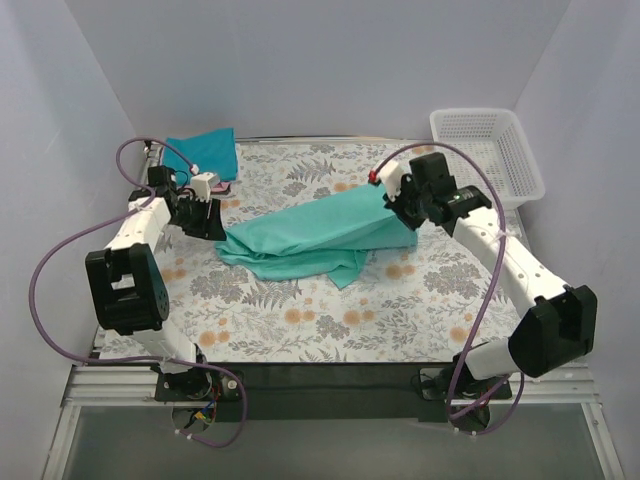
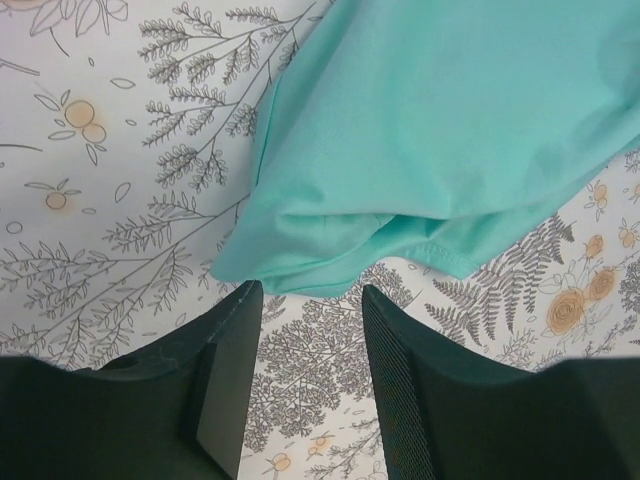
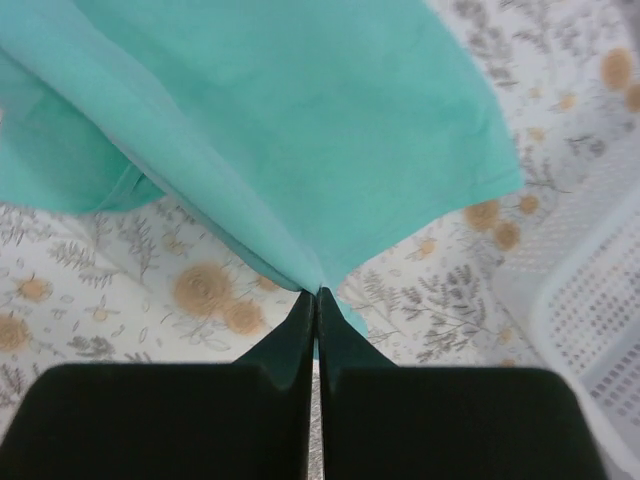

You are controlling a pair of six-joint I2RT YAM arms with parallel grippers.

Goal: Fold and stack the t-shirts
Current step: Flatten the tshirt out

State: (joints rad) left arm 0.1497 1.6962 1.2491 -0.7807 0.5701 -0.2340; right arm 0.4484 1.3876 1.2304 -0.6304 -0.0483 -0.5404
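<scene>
Two t-shirts were plain to see in the top view. The sea-green t-shirt (image 1: 318, 235) lay crumpled across the middle of the frame, on the flowered tablecloth (image 1: 300, 320). Its left part lay flat in loose folds. Its right end rose up to the right gripper (image 1: 392, 200), a little right of the centre. The darker teal-blue t-shirt (image 1: 205, 155) lay folded at the upper left of the frame, well apart from the first one.

In the right wrist view the right gripper (image 3: 317, 292) had its fingers pressed together on an edge of the sea-green t-shirt (image 3: 300, 120), and the cloth spread away from them toward the top of the frame.

In the left wrist view the left gripper (image 2: 308, 300) had its fingers apart, with the tablecloth showing between them. A folded corner of the sea-green t-shirt (image 2: 440, 130) lay just above the fingertips in that frame. I could not tell whether it touched them. In the top view this gripper (image 1: 208, 222) was just beside the left end of the shirt.

A white basket (image 1: 525, 185) stood at the upper right of the top view, near the right arm.
</scene>
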